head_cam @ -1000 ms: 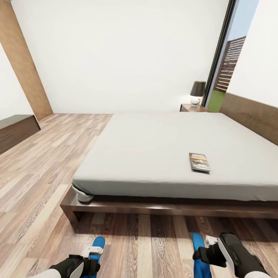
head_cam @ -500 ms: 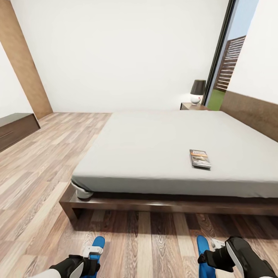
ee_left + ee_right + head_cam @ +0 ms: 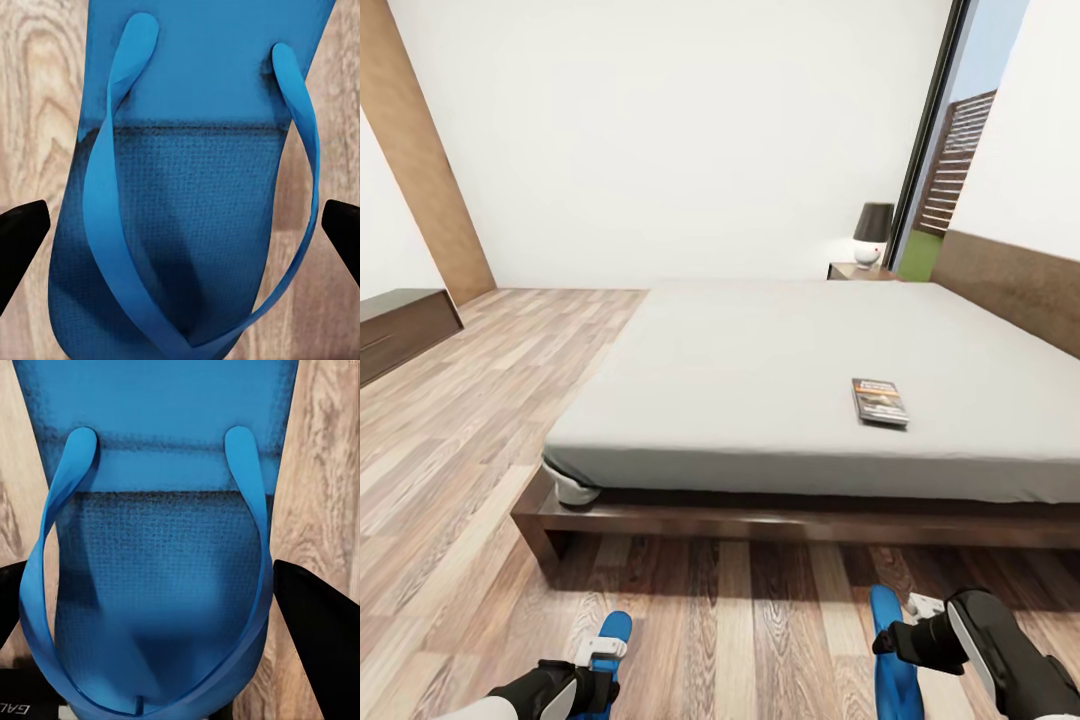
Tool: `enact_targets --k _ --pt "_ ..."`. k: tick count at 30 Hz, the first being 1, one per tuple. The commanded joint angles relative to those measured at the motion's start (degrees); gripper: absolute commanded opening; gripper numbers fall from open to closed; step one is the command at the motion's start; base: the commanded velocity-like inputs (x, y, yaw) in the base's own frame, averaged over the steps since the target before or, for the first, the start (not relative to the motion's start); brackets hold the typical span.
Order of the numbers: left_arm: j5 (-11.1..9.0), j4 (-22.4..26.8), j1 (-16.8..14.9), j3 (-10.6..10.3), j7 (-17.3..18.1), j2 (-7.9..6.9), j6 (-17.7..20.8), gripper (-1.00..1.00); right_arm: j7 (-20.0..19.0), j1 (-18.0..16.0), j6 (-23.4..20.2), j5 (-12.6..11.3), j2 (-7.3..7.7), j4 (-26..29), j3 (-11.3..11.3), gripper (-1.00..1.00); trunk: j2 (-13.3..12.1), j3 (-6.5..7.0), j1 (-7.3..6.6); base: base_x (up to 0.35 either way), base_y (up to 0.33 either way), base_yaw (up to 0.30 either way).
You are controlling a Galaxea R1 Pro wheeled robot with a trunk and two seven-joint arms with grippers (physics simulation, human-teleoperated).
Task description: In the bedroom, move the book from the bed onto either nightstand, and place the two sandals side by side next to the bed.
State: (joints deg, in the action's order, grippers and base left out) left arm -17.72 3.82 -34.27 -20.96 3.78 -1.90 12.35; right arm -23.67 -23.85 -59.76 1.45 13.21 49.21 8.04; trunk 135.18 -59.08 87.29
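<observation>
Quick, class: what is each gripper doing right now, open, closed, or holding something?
Left gripper: holding a blue sandal, fingers wide on either side of it.
Right gripper: holding the other blue sandal, fingers on either side of it.

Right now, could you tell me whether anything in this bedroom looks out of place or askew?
Two things do. The book lies flat on the mattress of the bed rather than on the nightstand by the lamp. Two blue sandals are held well apart above the floor near the bed's foot, one in each gripper.

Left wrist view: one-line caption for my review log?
Blue sandal held above the wood-plank floor, framed between the left gripper's spread dark fingertips.
</observation>
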Motion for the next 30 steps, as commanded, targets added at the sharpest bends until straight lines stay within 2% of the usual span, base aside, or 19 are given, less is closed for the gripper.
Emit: enact_targets --k 1,15,18,23,30 --pt "-0.5 0.1 0.0 -0.5 -0.1 -0.04 0.3 -1.0 -0.2 0.1 -0.2 0.1 -0.02 0.3 0.1 -1.0 0.4 -0.23 0.21 0.0 0.0 0.0" --pt "-0.5 0.1 0.0 -0.5 -0.1 -0.04 0.2 -1.0 -0.3 0.5 -0.2 -0.3 0.06 3.7 0.2 -1.0 6.1 -2.75 3.29 0.0 0.0 0.0" --pt "-0.5 0.2 0.0 -0.5 -0.1 -0.04 0.0 -1.0 -1.4 1.1 -0.2 -0.3 0.12 4.7 0.3 -1.0 6.1 -2.75 3.29 0.0 0.0 0.0" --pt "-0.5 0.2 -0.2 -0.4 0.0 -0.04 -1.9 -1.0 -4.2 2.2 -0.2 -0.1 1.29 6.3 0.4 -1.0 6.1 -2.75 3.29 0.0 0.0 0.0" --pt "-0.5 1.2 -0.3 -0.4 0.0 -0.04 -2.6 -1.0 -4.8 2.4 -0.2 -0.1 2.11 6.6 0.4 -1.0 6.1 -2.75 3.29 0.0 0.0 0.0"
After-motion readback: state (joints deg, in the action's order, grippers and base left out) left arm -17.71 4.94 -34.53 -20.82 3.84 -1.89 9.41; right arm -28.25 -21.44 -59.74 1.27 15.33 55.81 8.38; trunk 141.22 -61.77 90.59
